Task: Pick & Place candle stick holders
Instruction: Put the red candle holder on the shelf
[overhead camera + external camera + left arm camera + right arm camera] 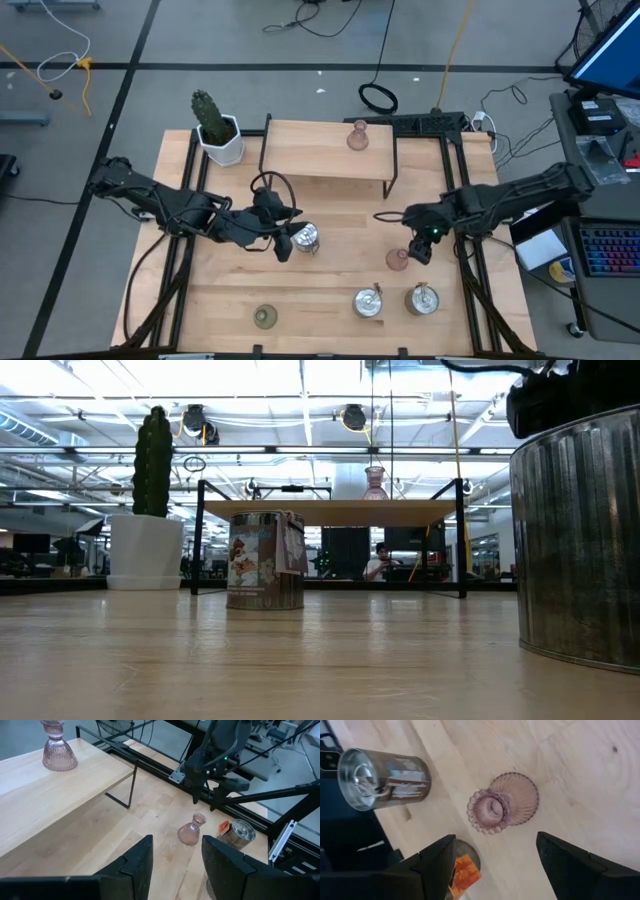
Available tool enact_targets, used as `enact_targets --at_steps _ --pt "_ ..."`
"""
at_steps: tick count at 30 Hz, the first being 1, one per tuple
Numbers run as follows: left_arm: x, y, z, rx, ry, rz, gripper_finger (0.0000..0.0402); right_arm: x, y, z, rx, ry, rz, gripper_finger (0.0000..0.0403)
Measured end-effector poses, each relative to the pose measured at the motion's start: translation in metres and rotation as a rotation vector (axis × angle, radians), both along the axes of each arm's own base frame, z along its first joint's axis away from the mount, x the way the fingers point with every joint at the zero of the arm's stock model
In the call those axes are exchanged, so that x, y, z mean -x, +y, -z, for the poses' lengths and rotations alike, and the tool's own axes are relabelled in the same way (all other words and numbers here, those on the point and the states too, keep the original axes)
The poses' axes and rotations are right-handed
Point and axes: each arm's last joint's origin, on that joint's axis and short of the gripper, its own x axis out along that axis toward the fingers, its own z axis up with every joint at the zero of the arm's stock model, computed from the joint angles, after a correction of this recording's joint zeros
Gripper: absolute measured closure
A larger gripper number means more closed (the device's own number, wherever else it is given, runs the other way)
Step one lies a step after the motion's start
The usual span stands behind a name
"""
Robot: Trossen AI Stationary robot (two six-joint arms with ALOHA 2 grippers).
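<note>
Item: pink glass holder (504, 806), standing upright on the table (330, 215), neck up, long axis vertical; the right wrist view looks almost straight down its scalloped mouth.

Right gripper (421, 247): we find it just above the holder, jaws spread wide and empty, the flask between and just ahead of the fingertips (436, 857).

Left gripper (283, 243): partly open; in the high view it sits beside a silver holder (305, 237), but it does not grip it.

Hazards: we judge an off-centre descent could clip the rim and topple the glass. Two silver holders (369, 302) stand near, so a knocked flask could roll against them.
</note>
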Motion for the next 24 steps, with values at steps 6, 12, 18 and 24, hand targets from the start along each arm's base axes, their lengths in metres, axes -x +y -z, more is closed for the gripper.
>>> enact_targets --at_steps 6,12,18,24 --pt "0.000 0.000 0.000 -0.004 0.001 0.001 0.0233 -0.005 0.000 0.007 0.056 0.028 0.020 0.0136" --pt "0.000 0.000 0.000 -0.004 0.002 0.002 0.0233 -0.006 0.000 0.021 0.075 0.089 0.014 0.0138" --pt "0.000 0.000 0.000 -0.004 0.002 0.002 0.0233 -0.011 0.000 0.026 0.097 0.045 0.018 0.0153" --pt "0.000 0.000 0.000 -0.004 0.002 0.002 0.0234 -0.014 0.000 0.025 0.109 0.010 0.024 0.0167"
